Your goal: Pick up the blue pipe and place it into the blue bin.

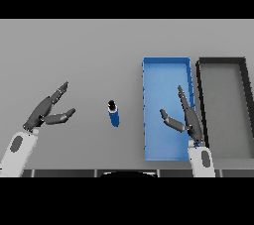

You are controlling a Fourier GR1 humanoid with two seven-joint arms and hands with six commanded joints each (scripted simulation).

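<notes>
Short blue cylindrical pipe with a dark cap (114,113) on the flat grey table (74,50), between the two hands, just left of the blue bin and apart from it. Standing upright, dark end on top. Shallow rectangular blue bin (167,65) beside a black rectangular bin (222,61) on its right. Left hand (45,111) at left, fingers straight and spread, holding nothing. Right hand (187,117) over the blue bin's near right part, fingers extended, thumb apart, holding nothing.
</notes>
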